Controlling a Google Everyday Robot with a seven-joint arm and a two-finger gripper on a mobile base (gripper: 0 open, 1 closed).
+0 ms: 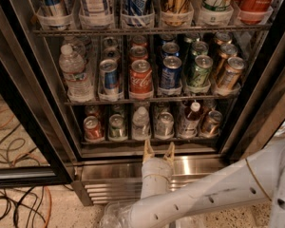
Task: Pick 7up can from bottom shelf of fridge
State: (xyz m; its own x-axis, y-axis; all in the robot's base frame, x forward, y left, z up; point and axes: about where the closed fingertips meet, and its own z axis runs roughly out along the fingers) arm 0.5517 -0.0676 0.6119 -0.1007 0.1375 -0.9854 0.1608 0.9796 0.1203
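Note:
The fridge (33,122) stands open in front of me. Its bottom shelf (147,140) holds a row of small cans and bottles in lanes. The 7up can (165,124), pale grey-green with a silver top, stands upright in the fourth lane from the left. A darker green can (117,126) and a red can (92,128) stand to its left, with a small clear bottle (141,122) between. My gripper (157,151) is open and empty. It points into the fridge just below the shelf's front edge, slightly left of the 7up can and not touching it.
A white-capped bottle (190,119) and a brown can (211,123) stand right of the 7up can. The middle rack (147,99) above holds larger cans and a water bottle (74,72). The ribbed steel base (109,182) is under my wrist. Cables (14,175) lie on the floor at left.

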